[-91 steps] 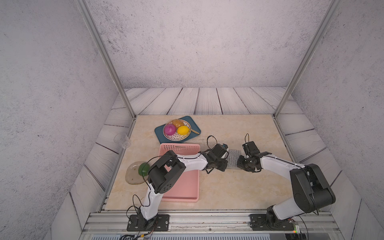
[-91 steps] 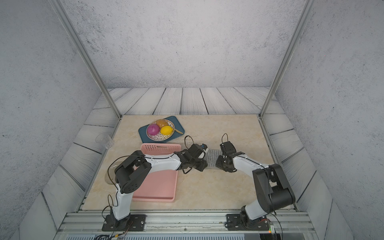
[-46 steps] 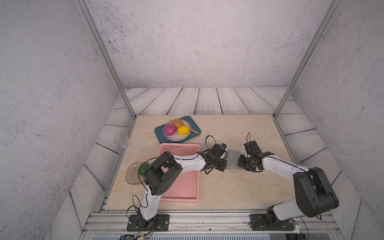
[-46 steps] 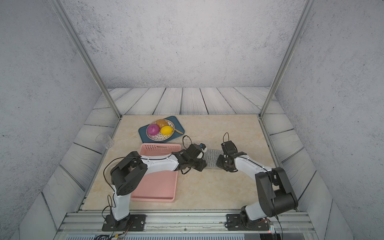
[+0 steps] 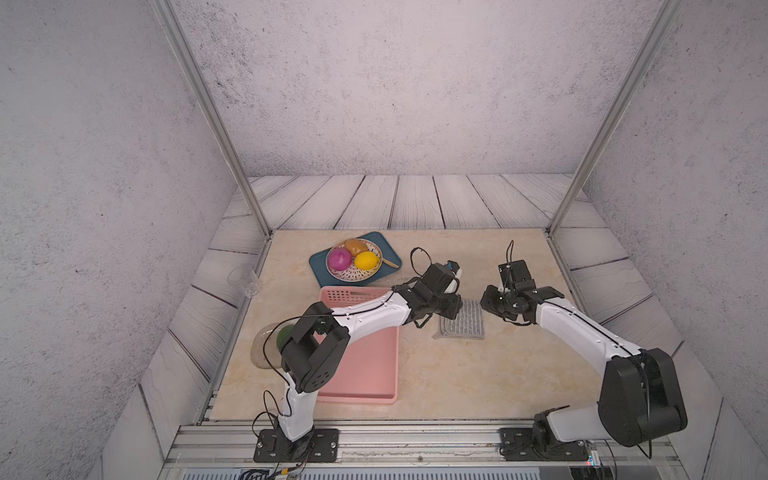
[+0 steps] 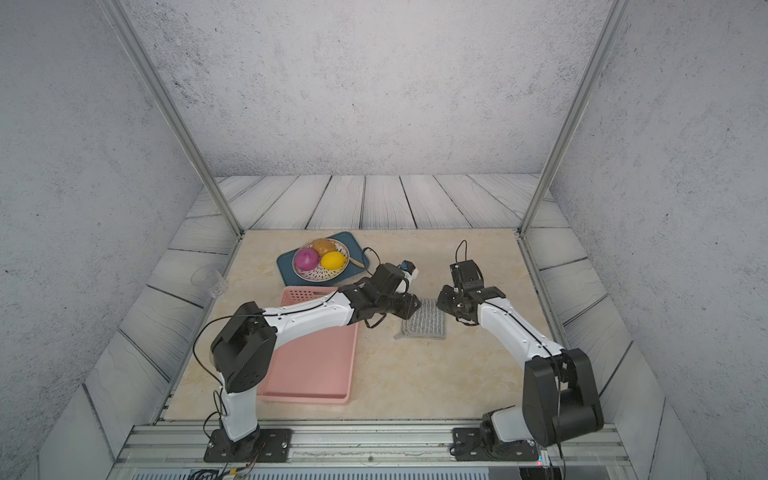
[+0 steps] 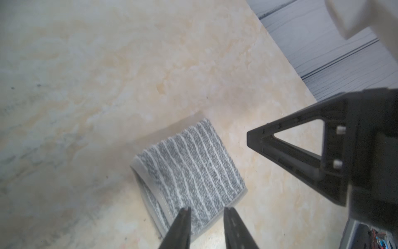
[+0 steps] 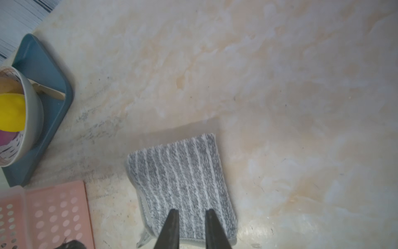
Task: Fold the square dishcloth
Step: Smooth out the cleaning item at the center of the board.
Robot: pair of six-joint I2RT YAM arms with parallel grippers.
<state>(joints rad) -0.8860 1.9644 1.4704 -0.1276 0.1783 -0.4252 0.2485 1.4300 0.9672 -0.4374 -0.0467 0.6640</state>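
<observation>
Two grippers, one small grey parcel between them! The square dishcloth (image 5: 463,319) lies flat near the middle of the bench (image 5: 478,374), a touch toward its right edge and just clear of the pink basket (image 5: 365,361). It's down to a compact striped rectangle, and both wrist views show hems stacked in layers along one side, so I'd call the folding as good as done.

The left gripper (image 7: 206,215) hangs over one end, jaws narrowly apart, stripes, the cloth's edge and bare bench showing through the gap. The right gripper (image 8: 191,215) does the same over the opposite end: tips parted, nothing pinched. To me this reads as the let-go after the last fold. One loose corner pokes out of the stack toward the front edge. Both grippers have already lifted clear of the top layer, so what's left is maybe a nudge to tuck that corner.

Underfoot is a beige marbled top, faintly scuffed. A blue tray (image 5: 384,245) sits toward the back left corner, carrying a bowl (image 5: 351,274) of pink, yellow and brown fruit. Grey planks (image 5: 415,199) ring the bench, and a clear cup (image 5: 246,277) stands on them off the left edge. Rough grey walls (image 5: 395,83) close it in, with a metal post (image 5: 232,164) rising from each back corner.
</observation>
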